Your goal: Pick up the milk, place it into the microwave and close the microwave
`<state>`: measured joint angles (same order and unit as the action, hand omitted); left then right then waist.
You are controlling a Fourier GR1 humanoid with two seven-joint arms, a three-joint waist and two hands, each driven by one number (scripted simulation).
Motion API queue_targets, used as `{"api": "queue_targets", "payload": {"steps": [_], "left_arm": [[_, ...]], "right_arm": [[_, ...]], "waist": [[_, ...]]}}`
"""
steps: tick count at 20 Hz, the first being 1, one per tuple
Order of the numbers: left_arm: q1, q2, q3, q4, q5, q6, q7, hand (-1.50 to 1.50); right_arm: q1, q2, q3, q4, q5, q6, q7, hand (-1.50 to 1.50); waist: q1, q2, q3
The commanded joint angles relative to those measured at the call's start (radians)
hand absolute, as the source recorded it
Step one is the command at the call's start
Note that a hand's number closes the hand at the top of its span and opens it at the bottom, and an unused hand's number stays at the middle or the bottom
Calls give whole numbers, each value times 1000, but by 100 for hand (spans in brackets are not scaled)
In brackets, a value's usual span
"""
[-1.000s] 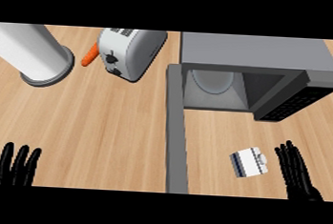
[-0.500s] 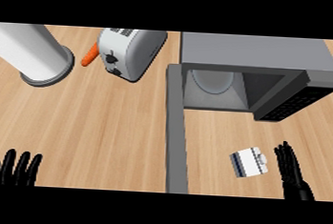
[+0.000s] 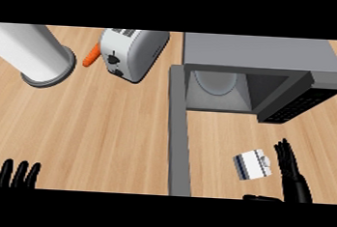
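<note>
The milk [image 3: 252, 164] lies on the wooden counter [image 3: 106, 126] at about five o'clock in the view, in front of the microwave [image 3: 263, 72] and just to the right of its open door [image 3: 179, 135], which is swung out toward six o'clock; the cavity of the microwave is seen open, with a round plate [image 3: 216, 82] inside; the right hand [image 3: 291, 172] is held just beside the milk at its three o'clock, fingers straight and spread narrow, thumb low near the edge, nothing held; whether a finger touches the carton cannot be told; the left hand [image 3: 12, 174] rests at seven o'clock, fingers up and relaxed, holding nothing; a toaster [image 3: 134, 53], a carrot [image 3: 92, 56] and a white cylinder [image 3: 30, 55] stand toward eleven o'clock, well apart from the work; the step in hand is judged to be the reach for the milk, the grasp not yet made; next, the fingers and thumb would need to be closed round the carton before it is lifted toward twelve o'clock into the cavity
</note>
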<state>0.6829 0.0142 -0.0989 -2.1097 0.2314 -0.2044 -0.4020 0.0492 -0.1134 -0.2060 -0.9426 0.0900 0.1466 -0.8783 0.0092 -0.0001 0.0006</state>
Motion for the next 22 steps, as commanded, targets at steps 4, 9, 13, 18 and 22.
{"api": "queue_targets", "payload": {"steps": [4, 9, 13, 18, 22], "left_arm": [[-35, 31, 68, -47, 70, 16, 83, -150], [65, 23, 22, -15, 39, -39, -34, -150], [14, 15, 8, -45, 26, 2, 43, -150], [51, -9, -17, 60, -25, -46, -96, -150], [-32, 5, 30, 79, 12, -26, -37, -150]], "right_arm": [[-40, -16, -6, 176, 30, -29, -152, -150], [-163, -10, 1, 349, 72, -75, -209, -150], [-167, -1, 8, 352, 59, -44, -260, -150], [-241, -39, -15, 450, 39, 1, -250, -150], [-287, 31, -5, 453, 35, -67, -197, -150]], "waist": [[-4, 0, 0], [4, 0, 0], [-2, 1, 0], [3, 1, 0], [1, 2, 0]]}}
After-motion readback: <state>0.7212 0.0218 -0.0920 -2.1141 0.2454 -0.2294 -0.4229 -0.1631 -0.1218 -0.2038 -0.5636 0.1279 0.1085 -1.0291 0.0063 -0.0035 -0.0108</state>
